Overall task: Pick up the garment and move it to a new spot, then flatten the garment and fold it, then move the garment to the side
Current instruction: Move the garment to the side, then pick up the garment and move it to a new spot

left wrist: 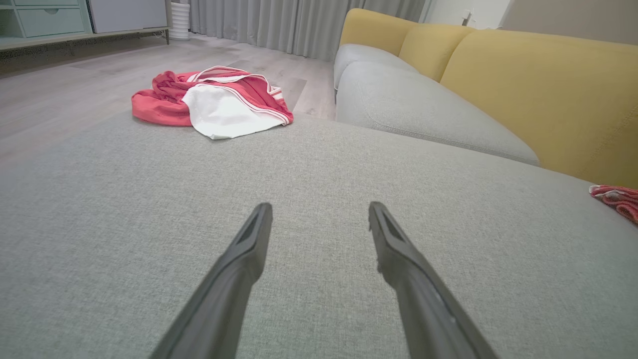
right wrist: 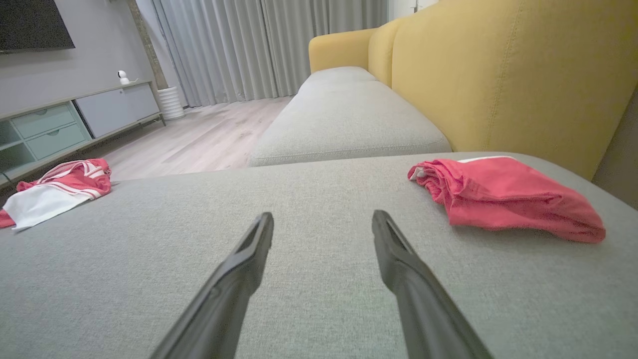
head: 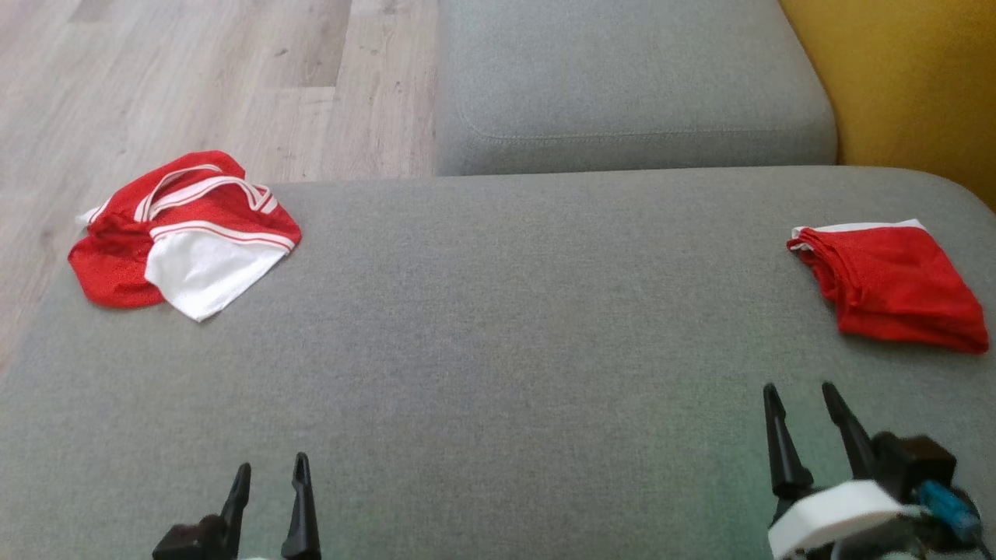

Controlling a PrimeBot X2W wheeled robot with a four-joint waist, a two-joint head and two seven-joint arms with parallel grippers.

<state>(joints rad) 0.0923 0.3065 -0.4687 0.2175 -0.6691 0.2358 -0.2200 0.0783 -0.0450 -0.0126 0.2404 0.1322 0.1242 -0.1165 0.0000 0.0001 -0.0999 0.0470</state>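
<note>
Pincers both released and empty, left gripper (head: 272, 464) lower left, right gripper (head: 800, 386) lower right; crumpled red-white garment (head: 183, 233) lies untouched upper left on the grey cushion (head: 498, 350), so step 1, the pick-up, likely calls for the left one reaching there.

I see a grey sofa cushion (head: 498, 334). A crumpled red-and-white garment (head: 183, 233) lies on its far left corner. A folded red garment (head: 895, 288) lies right.

We see a grey sofa seat (head: 498, 350) with yellow back cushions (right wrist: 498, 75), a pale wood floor (head: 194, 78), grey curtains (right wrist: 224, 45) and a low cabinet (right wrist: 60, 124).
</note>
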